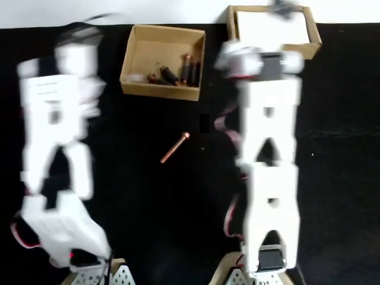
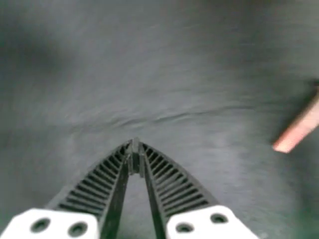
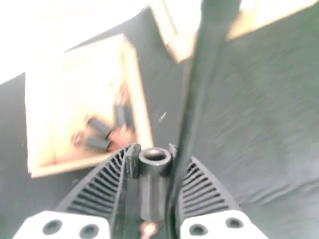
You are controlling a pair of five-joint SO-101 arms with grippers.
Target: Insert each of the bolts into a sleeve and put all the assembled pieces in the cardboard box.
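Right end effector (image 3: pixel 152 149) clamped on dark cylindrical sleeve (image 3: pixel 153 186). Left end effector (image 2: pixel 134 152) closed, empty. Slim copper-coloured bolt (image 1: pixel 175 147) loose on black bench (image 1: pixel 148 208), near brown cardboard box (image 1: pixel 163 90). Bolt likely light, rigid, prone to rolling; take mid-shank.

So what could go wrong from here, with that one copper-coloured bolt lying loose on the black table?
1. The right gripper holds the black cylindrical sleeve near its fingertips; it could slip or tilt before a bolt goes in.
2. The copper-coloured bolt lies flat on the black table, so the shut left gripper might roll it away when grabbing.
3. A dark cable crosses close by the right gripper and might snag.
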